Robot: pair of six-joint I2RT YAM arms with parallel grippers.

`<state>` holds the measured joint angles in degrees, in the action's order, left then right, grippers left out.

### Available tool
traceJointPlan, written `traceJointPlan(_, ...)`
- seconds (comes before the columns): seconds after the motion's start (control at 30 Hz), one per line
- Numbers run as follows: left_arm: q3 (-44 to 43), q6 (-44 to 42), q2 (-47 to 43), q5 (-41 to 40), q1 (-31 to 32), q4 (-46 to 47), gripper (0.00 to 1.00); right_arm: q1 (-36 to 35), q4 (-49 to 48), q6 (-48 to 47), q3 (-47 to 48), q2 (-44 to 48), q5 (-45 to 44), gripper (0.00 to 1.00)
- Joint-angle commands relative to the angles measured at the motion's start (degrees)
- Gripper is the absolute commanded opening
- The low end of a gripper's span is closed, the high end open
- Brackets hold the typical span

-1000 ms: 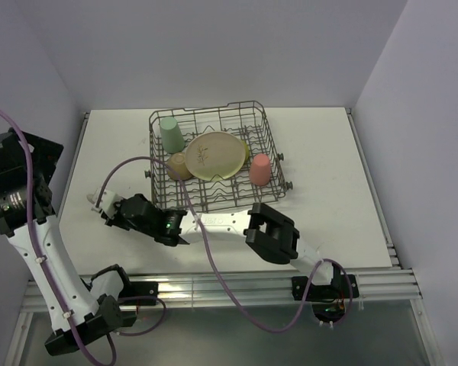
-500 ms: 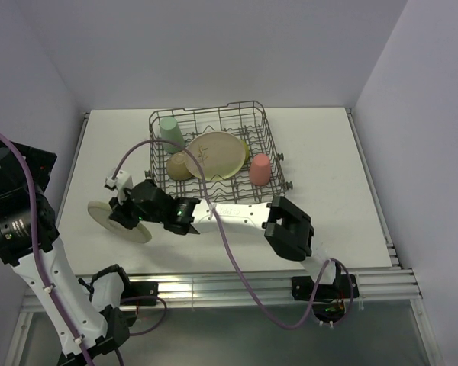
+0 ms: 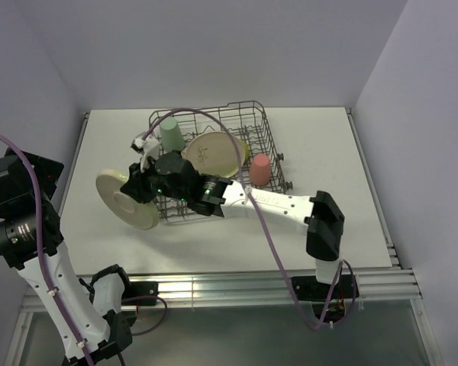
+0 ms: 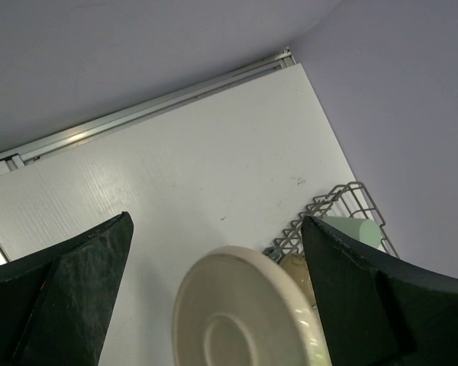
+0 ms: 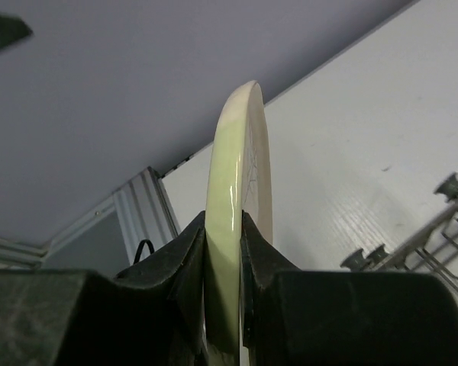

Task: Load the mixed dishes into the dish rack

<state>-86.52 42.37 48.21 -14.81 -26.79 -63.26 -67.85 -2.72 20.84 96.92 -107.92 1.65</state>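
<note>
White tabletop (image 3: 328, 152) boxed in by lavender walls, aluminium rail (image 3: 237, 284) along the near edge. One grey wire dish rack (image 3: 269, 141) toward the back, about centre. Two cream plates: larger plate (image 3: 214, 152) with leaf sprig, leaning on edge among the tines mid-rack; smaller cream plate (image 3: 126, 200) outside the rack, just off its near-left corner, up off the table and tilted, foot ring facing the left wrist camera. Two cups inside the rack, both narrow end up: mint-green cup (image 3: 170, 133) in the far-left corner, coral-pink cup (image 3: 259, 169) by the right wall. One lime-green bowl (image 3: 246, 151), only a sliver past the larger plate's right edge. One beige rounded thing (image 4: 294, 268) in the rack beside the mint-green cup, too cropped to name. Right gripper (image 5: 224, 229) clamped on the smaller cream plate's rim, one finger on each face. Left gripper (image 4: 215, 221) raised over the table's left side, fingers spread wide, nothing between them. Two purple cables, one per arm; right arm's cable (image 3: 185, 111) arcing over the rack's left half, right arm (image 3: 275, 204) lying across the rack's near-left corner and hiding the tines there.
</note>
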Motion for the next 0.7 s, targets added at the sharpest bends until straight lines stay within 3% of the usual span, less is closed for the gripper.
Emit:
traceJointPlan(0.0,2.5,-1.4,-1.4,1.9,0.1,1.0,0.99,1.8,-1.6,4.5,2.8,11.2,-5.7,0.0)
traceJointPlan(0.23,5.7,-0.9,-2.9,3.9,0.1,1.4,0.99,7.7,5.7,20.8,0.3,21.7,-11.4,0.0)
traceJointPlan(0.43,8.3,-0.7,-4.3,6.4,0.0,1.7,0.99,17.6,10.4,41.0,-6.2,29.2,-3.7,0.0)
traceJointPlan(0.67,10.7,-0.7,-5.4,9.0,0.0,2.5,0.99,27.7,13.2,57.5,-16.8,38.8,7.9,0.0)
